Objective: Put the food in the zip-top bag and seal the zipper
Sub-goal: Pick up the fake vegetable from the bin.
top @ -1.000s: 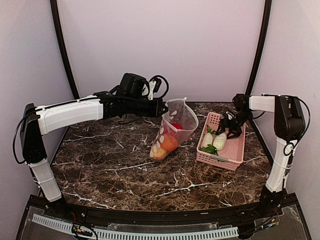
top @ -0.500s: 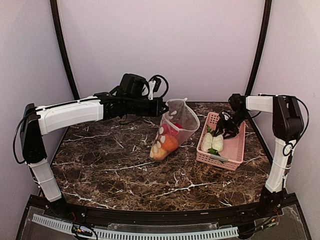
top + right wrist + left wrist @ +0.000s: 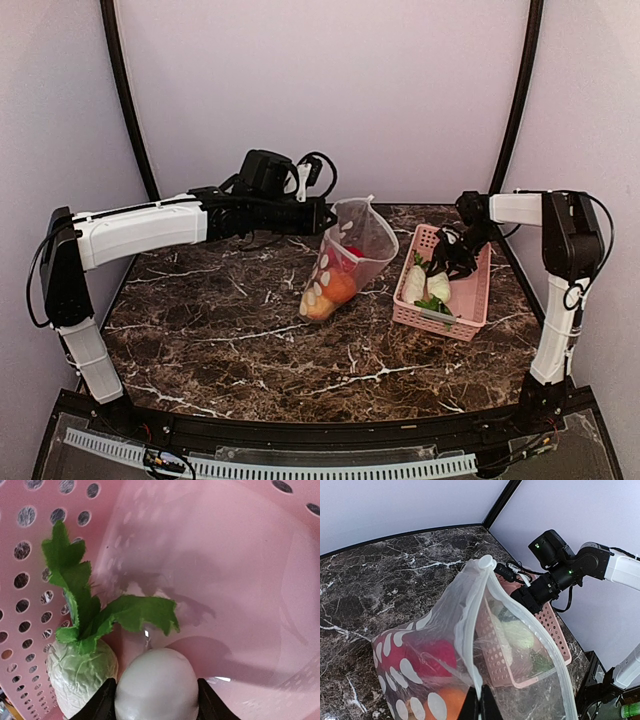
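Note:
My left gripper (image 3: 328,215) is shut on the mouth edge of the dotted zip-top bag (image 3: 355,250) and holds it up, open, with its bottom on the table. In the left wrist view its fingertips (image 3: 481,702) pinch the zipper strip (image 3: 463,625). A red ball (image 3: 437,655), an orange piece (image 3: 340,287) and a yellowish piece (image 3: 315,305) lie in the bag. My right gripper (image 3: 447,262) is down in the pink basket (image 3: 440,320). Its fingers (image 3: 102,700) press both sides of a white radish (image 3: 155,685). The second radish (image 3: 80,672), with green leaves, lies beside it.
The basket stands at the table's right side, just right of the bag. The enclosure's walls and black corner posts stand close behind. The right arm (image 3: 580,567) shows beyond the bag in the left wrist view.
My right gripper has moved left and down into the basket and closed round a white radish. The left arm and the bag have stayed still.

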`<action>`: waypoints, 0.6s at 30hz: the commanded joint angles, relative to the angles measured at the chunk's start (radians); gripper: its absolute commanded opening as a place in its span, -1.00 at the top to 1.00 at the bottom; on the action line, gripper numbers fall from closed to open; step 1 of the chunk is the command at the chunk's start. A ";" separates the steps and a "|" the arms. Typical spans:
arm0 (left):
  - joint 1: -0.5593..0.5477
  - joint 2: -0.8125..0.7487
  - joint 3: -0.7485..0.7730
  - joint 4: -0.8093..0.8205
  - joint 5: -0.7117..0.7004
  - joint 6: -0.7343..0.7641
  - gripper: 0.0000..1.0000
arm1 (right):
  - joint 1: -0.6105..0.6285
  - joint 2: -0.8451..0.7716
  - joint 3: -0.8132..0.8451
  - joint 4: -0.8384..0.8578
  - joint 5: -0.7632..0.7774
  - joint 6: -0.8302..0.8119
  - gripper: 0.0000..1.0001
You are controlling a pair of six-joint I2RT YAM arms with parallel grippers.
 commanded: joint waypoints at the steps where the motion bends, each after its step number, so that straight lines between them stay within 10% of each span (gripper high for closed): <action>1: 0.003 -0.053 -0.022 0.015 0.004 -0.001 0.99 | 0.006 0.008 0.017 -0.010 0.009 -0.017 0.14; 18: 0.003 -0.051 -0.018 0.022 -0.002 -0.014 0.99 | -0.010 -0.305 0.201 -0.029 -0.252 -0.136 0.29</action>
